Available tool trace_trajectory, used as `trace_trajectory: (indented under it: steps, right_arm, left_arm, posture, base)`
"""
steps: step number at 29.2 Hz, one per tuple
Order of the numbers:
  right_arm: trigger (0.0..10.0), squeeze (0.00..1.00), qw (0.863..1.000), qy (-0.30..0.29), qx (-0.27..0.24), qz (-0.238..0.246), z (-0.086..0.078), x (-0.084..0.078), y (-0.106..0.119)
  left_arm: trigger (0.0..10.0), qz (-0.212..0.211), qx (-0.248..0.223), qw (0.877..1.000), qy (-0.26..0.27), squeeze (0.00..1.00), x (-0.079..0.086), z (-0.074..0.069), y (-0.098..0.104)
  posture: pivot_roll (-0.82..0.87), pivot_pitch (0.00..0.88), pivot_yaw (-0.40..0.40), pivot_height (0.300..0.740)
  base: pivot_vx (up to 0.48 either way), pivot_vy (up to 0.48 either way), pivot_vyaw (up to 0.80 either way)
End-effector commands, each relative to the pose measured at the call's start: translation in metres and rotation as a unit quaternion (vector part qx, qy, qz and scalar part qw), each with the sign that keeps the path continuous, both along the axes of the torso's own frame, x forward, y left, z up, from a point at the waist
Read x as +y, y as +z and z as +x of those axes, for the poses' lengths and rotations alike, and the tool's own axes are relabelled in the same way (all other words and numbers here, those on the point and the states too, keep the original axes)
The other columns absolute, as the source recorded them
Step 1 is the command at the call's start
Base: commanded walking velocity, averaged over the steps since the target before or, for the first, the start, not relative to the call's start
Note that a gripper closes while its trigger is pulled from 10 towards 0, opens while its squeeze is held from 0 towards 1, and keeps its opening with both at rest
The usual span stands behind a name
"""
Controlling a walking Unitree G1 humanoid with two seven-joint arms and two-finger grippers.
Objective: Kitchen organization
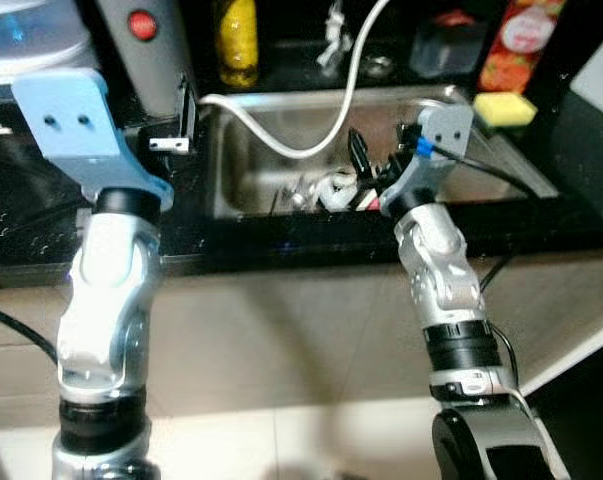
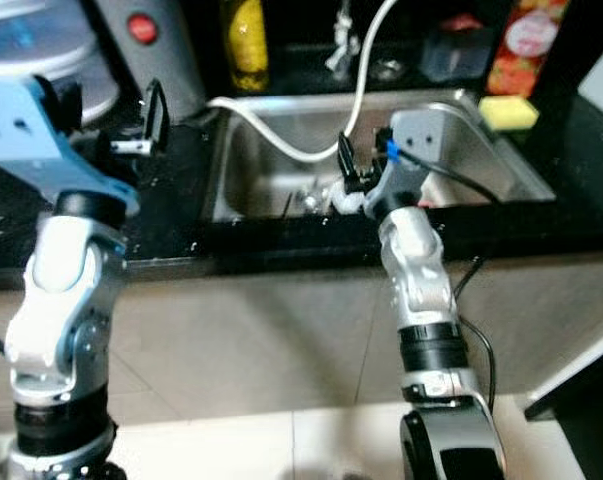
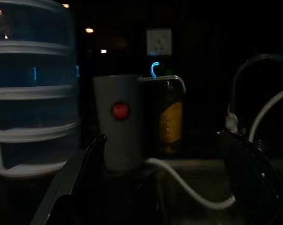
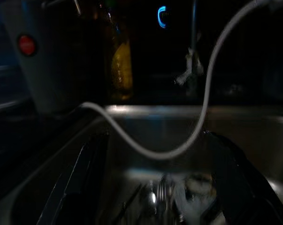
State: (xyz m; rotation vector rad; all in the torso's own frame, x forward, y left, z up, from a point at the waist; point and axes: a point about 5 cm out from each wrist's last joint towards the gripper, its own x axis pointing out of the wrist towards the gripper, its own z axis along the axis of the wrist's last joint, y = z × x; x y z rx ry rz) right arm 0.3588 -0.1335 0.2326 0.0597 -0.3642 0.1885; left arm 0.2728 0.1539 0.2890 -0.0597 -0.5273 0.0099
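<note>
My right gripper (image 1: 383,162) hangs open over the front part of the steel sink (image 1: 251,150), with nothing between its fingers (image 4: 244,178). Below it in the basin lie several metal utensils and a white item (image 1: 326,190), blurred in the right wrist view. My left gripper (image 2: 116,122) is raised above the black counter (image 1: 21,210) to the left of the sink. It is open and empty, and its fingers (image 3: 82,173) point toward a grey canister with a red button (image 3: 118,122).
A white hose (image 1: 349,95) droops from the tap into the sink. A yellow bottle (image 1: 238,40) stands behind the sink, a yellow sponge (image 1: 503,108) on its right rim, a red package (image 1: 521,40) beyond. A clear banded container (image 3: 33,93) stands far left.
</note>
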Motion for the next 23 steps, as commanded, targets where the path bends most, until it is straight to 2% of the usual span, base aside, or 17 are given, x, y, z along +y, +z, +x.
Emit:
trace_trajectory:
  steps: [1, 16, 19, 23]
  right_arm:
    - [10.0, 0.00, 1.000, -0.007, -0.004, 0.002, 0.000, -0.005, 0.003]
    - [10.0, 0.00, 1.000, -0.008, -0.004, 0.001, 0.000, -0.005, 0.002]
    - [10.0, 0.00, 1.000, -0.008, -0.001, 0.000, 0.000, -0.005, -0.001]
    - [10.0, 0.00, 1.000, -0.006, 0.006, -0.001, -0.001, -0.004, -0.006]
  left_arm:
    - [10.0, 0.009, 0.001, 1.000, -0.002, 0.00, -0.002, 0.001, 0.000]
    - [10.0, 0.029, 0.024, 0.999, 0.003, 0.00, -0.002, 0.005, -0.012]
    - [10.0, 0.033, 0.036, 0.999, 0.005, 0.00, -0.001, 0.007, -0.020]
    - [10.0, 0.063, 0.046, 0.997, 0.003, 0.00, -0.005, 0.006, -0.027]
  posture:
    - [-0.04, 0.000, 0.054, 0.740]
    - [-0.05, 0.000, 0.059, 0.740]
    - [-0.05, 0.000, 0.059, 0.740]
    - [-0.05, 0.000, 0.061, 0.740]
  base:
    - [0.000, 0.000, 0.00]
    - [0.000, 0.000, 0.00]
    - [0.000, 0.000, 0.00]
    - [0.000, 0.000, 0.00]
